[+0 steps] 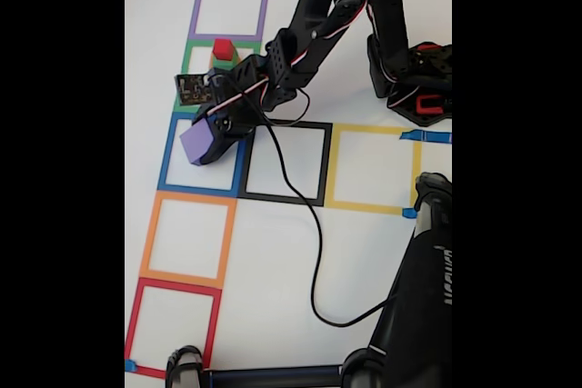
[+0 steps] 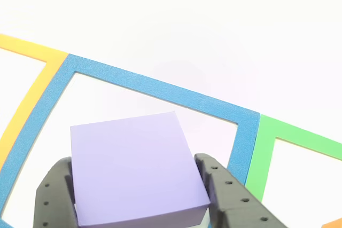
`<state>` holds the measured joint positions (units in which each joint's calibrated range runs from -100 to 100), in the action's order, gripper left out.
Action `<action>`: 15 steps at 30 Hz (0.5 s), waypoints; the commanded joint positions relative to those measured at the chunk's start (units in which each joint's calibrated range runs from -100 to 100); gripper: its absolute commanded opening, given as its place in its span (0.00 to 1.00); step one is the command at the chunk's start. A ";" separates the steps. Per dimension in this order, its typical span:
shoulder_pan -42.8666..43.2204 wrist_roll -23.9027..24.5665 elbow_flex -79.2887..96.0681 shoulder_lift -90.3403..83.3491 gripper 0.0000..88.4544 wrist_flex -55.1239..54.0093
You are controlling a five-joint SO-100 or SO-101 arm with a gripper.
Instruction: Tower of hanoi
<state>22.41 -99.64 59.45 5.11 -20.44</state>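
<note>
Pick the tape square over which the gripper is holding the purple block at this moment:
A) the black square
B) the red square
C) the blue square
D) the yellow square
C. In the fixed view the gripper is shut on the purple block inside the blue tape square, and in the other view the block sits between the two fingers with the blue outline framing it.

One camera looks down from high up on the whole table. The other, probably riding the arm, sits close above the blue square.
</note>
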 commanded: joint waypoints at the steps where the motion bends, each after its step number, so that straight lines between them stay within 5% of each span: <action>1: 0.31 -0.36 1.73 1.47 0.18 -5.07; 15: -0.74 -0.36 7.82 0.75 0.26 -11.22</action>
<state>22.06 -99.64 66.98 7.47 -30.91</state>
